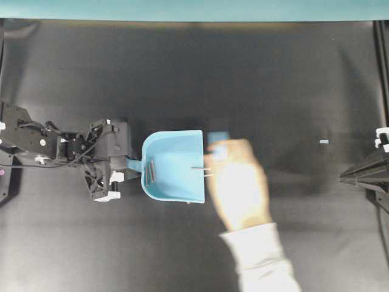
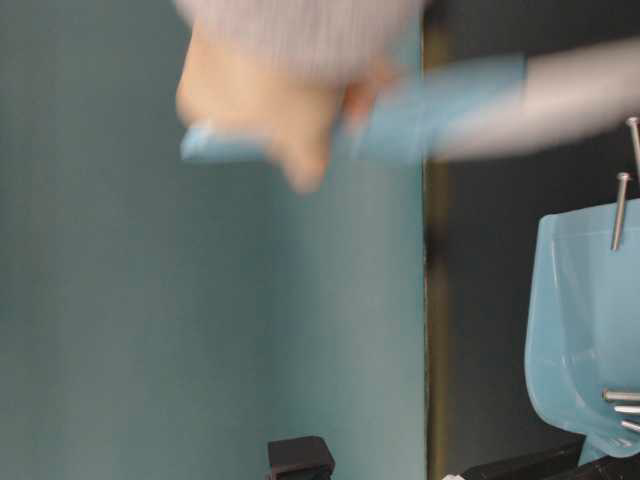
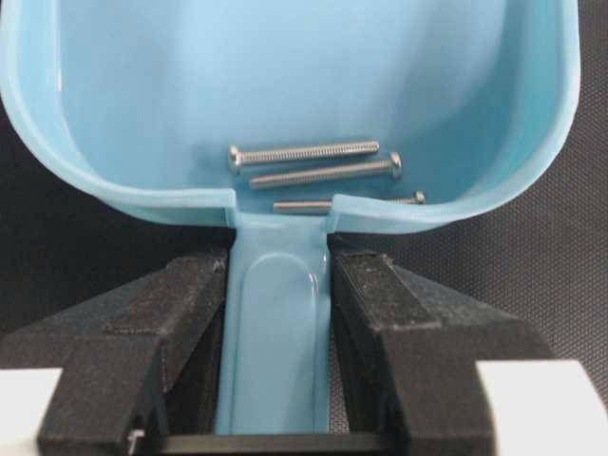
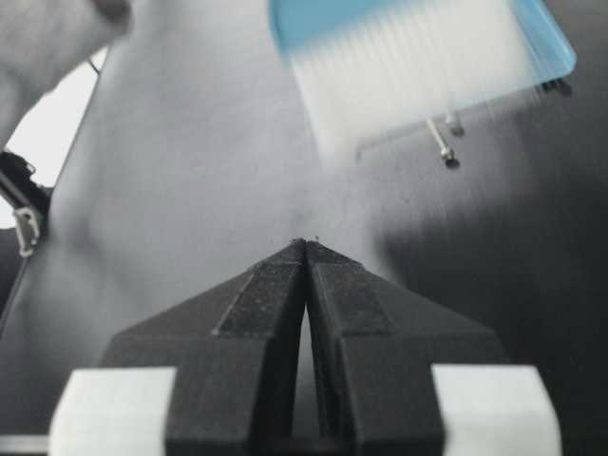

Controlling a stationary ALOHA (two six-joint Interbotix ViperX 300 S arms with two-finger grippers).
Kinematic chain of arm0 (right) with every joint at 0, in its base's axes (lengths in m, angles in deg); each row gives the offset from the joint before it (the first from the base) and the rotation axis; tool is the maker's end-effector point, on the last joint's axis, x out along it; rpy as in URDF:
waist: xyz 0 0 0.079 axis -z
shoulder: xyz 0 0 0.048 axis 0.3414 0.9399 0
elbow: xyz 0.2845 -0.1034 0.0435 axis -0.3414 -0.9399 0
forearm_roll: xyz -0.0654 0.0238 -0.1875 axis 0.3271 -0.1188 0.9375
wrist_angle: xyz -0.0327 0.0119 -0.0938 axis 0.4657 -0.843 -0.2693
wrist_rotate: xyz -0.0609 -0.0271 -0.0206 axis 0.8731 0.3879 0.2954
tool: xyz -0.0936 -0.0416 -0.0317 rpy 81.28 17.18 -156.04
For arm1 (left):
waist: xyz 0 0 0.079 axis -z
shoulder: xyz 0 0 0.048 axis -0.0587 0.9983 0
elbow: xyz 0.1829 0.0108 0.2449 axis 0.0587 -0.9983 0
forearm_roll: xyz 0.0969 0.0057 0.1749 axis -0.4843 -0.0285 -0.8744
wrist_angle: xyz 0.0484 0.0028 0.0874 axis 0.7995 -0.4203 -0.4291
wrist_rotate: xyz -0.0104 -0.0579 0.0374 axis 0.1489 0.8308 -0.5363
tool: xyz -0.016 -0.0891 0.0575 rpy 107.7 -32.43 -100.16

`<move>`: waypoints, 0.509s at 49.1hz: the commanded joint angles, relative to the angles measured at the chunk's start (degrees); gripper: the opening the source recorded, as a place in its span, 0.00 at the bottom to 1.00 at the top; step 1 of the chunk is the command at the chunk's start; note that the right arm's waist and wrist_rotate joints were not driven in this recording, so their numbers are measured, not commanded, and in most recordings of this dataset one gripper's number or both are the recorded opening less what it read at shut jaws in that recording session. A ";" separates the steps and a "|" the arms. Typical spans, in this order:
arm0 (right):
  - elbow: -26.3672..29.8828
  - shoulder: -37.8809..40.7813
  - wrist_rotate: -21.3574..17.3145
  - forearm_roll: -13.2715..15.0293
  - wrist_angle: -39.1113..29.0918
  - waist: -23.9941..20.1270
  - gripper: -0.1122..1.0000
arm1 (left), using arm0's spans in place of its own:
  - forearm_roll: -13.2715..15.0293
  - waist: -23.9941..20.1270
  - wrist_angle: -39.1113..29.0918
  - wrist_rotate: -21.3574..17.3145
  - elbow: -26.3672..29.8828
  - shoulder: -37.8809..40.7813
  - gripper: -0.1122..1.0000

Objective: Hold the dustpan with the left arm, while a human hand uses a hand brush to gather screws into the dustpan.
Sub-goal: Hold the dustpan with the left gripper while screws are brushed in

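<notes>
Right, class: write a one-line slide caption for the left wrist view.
Black fingers shut on the light blue dustpan handle, three screws lying at the tray's back.

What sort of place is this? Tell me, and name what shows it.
Probably a robot lab bench, not a home: a black mat covers the table, two black robot arms are mounted at its sides, the left gripper clamps a dustpan, and a teal backdrop lines the far edge.

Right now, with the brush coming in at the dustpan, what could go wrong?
One screw lies across the dustpan's open lip, so a hard stroke from the hand brush could flick it back onto the table. The left gripper holds only the narrow handle, so a push from the human hand might twist the pan.
</notes>
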 commanded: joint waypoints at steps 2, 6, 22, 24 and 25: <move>0.44 0.26 0.09 0.09 0.18 0.00 0.10 | -0.18 -0.09 -0.18 -0.35 0.62 -0.09 0.37; 0.44 0.26 0.09 0.00 0.18 0.00 0.10 | -0.18 -0.09 -1.58 -0.44 1.32 -0.09 0.37; 0.44 0.26 0.09 0.00 0.18 0.00 0.10 | -0.18 0.00 -13.45 -1.93 5.01 -1.05 0.37; 0.44 0.26 0.09 0.09 0.18 0.00 0.10 | -0.18 0.00 -15.21 -2.37 5.36 -1.14 0.37; 0.44 0.26 0.00 0.09 0.18 0.00 0.10 | -0.18 0.09 -16.00 -2.37 5.62 -1.23 0.37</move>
